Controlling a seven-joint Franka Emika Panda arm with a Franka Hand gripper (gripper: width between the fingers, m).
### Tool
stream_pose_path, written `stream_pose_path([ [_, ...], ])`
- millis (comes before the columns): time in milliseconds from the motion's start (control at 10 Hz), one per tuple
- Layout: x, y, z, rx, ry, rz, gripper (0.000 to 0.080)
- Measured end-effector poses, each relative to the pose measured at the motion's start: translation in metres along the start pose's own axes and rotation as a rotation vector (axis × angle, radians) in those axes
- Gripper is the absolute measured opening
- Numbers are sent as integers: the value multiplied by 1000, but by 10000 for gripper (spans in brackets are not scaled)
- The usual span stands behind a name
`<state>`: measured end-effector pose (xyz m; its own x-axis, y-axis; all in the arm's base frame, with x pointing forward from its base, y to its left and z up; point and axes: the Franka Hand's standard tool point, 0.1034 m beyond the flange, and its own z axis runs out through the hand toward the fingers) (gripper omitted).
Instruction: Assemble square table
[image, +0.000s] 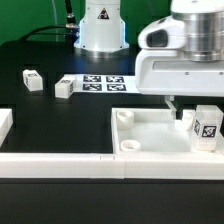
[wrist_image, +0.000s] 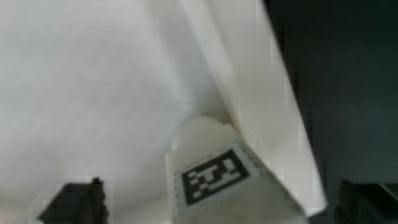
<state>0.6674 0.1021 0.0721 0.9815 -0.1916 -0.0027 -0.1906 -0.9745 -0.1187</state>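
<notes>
The white square tabletop (image: 152, 133) lies at the front of the exterior view's right, rim up, with round sockets at its corners. One white tagged leg (image: 207, 127) stands inside it near the right side. My gripper (image: 185, 108) hangs just above the tabletop beside that leg. In the wrist view the leg (wrist_image: 214, 172) stands against the tabletop's raised rim (wrist_image: 249, 80), between my dark fingertips (wrist_image: 75, 200), which are wide apart and not touching it. The gripper (wrist_image: 221, 205) is open and empty. Two more tagged legs (image: 31, 79) (image: 64, 87) lie on the black table at the left.
The marker board (image: 103, 82) lies in front of the robot base (image: 100, 25). A long white border bar (image: 60, 160) runs along the front, and another white bar end (image: 5, 125) stands at the left edge.
</notes>
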Motion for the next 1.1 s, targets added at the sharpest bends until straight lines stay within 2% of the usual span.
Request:
stream_pose_path([
  [100, 3, 2, 0, -7, 12, -168, 649],
  [200, 3, 2, 0, -4, 12, -132, 649],
  [300, 3, 2, 0, -4, 12, -113, 547],
  [400, 3, 3, 0, -4, 12, -115, 406],
  [500, 3, 2, 0, -3, 12, -63, 406],
  [600, 3, 2, 0, -2, 12, -7, 288],
  [900, 3, 0, 0, 5, 13, 211, 288],
  [1100, 4, -1, 1, 21, 21, 497, 288],
])
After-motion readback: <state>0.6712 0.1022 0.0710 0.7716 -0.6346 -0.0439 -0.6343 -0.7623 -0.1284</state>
